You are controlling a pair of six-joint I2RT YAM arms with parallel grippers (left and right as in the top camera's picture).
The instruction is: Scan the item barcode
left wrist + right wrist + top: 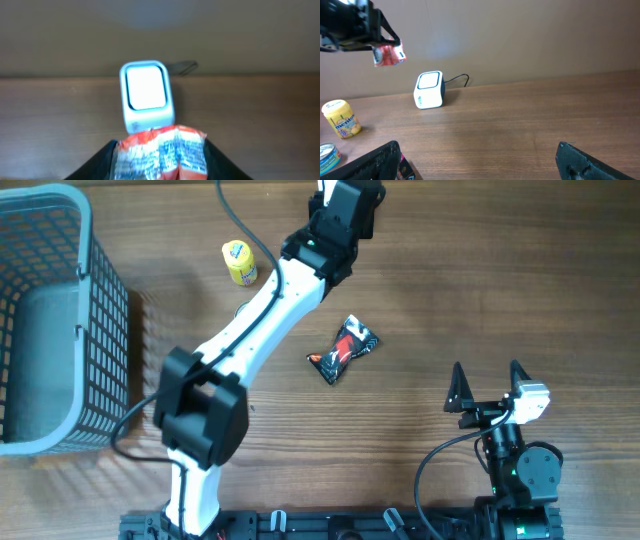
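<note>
While left jaws clench orange packet (pixel 160 155) near far-edge scanner (pixel 146 95), right jaws gape empty.

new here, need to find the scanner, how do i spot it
Look to the far edge of the wooden table, by the wall. Right of the yellow candy tub stands the scanner: the only white box, with a pale window and a dark cable behind it.
</note>
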